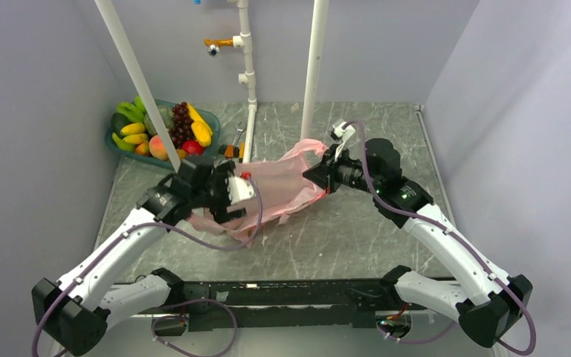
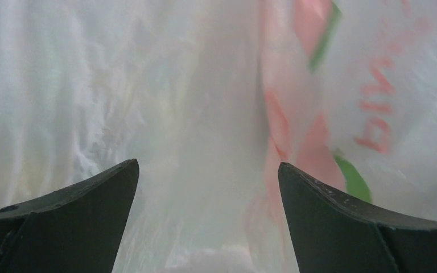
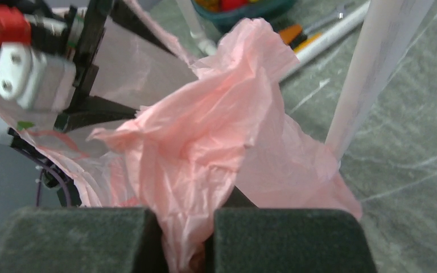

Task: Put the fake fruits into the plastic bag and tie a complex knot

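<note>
The pink plastic bag [image 1: 286,182] is held up and spread open over the middle of the table between my two grippers. My right gripper [image 1: 321,177] is shut on a bunched fold of the bag's right edge; in the right wrist view the film [image 3: 205,131] runs down between the pads [image 3: 185,239]. My left gripper [image 1: 256,190] is at the bag's left side with jaws wide apart [image 2: 207,170]. Pale film with red and green print [image 2: 341,102] fills its view. Its black fingers [image 3: 99,111] show against the film. The fake fruits [image 1: 167,130] sit heaped in a teal basin. No knot shows.
The teal basin [image 1: 115,141] stands at the back left. A wrench and orange tool [image 1: 234,147] lie beside it, also in the right wrist view [image 3: 296,34]. White poles [image 1: 137,82] [image 1: 314,67] and a pipe [image 1: 250,111] rise behind the bag.
</note>
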Controlling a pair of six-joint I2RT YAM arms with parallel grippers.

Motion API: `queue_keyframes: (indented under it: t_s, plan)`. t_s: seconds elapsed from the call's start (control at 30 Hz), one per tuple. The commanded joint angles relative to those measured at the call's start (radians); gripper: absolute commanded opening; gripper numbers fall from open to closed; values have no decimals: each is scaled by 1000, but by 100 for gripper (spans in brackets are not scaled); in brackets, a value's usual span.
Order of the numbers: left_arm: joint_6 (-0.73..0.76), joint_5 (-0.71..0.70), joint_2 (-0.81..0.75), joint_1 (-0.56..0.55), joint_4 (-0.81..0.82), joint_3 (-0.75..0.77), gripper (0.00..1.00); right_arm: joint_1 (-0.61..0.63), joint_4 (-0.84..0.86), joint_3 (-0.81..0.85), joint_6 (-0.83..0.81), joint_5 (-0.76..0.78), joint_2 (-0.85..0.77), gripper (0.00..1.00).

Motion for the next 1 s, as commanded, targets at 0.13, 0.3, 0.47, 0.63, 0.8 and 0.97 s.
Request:
queue_keyframes:
  t_s: [0.13,0.3,0.47,0.63,0.8,0.97]
  plan:
    - [114,143,24,1,368,-435,97,-5,-103,-82,-45,16,16,0]
    - [-31,280,-37,-3,465,-373,99,-3,-85,-105,-33,-11,39,0]
    - [-305,390,-56,-20,501,-141,99,-3,-61,-79,-16,-34,99,0]
    - [-552,493,-68,-19,704,-97,99,-2,-58,-54,-7,-40,127,0]
    - [-799,471,-69,10,807,-8,99,-3,-83,-34,-11,-28,120,0]
    - [-901,537,-150,248,692,146,99,-6,-111,-35,-32,2,98,0]
